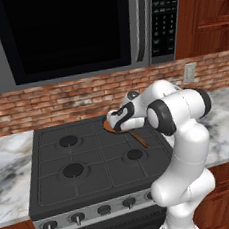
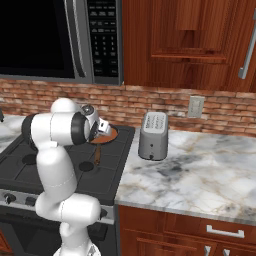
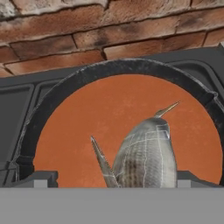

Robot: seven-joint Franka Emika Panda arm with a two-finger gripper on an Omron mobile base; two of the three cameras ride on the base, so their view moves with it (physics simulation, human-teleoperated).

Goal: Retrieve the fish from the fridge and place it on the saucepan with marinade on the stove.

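Fish sits directly ahead of the gripper in the hand view, between its 2 dark fingertips and just beyond them, over the reddish-brown marinade that fills the saucepan. The silvery body runs along the gripper's line of sight, its thin pointed end aimed away toward the far rim and a narrow fin spiking out to one side. The fingertips stand wide apart at either side of the fish with a clear gap only on the left and the right one close up against it, so the gripper is spread open and has hold of nothing. Whether the fish already rests on the marinade or is a touch above it cannot be told from this angle.

From the left base view the gripper hovers right over the saucepan on the rear burner of the stove, and the pan's thin brown handle runs back toward the arm, beneath it. The right base view shows that same pan under the hand.

By my reading the placing is nearly or fully done, and the next move is a straight retreat up and back. Beyond the gripper the brick wall is close, so backing off is the safer way. A toaster stands on the desk well off to the side, and a microwave hangs above; neither blocks the way.
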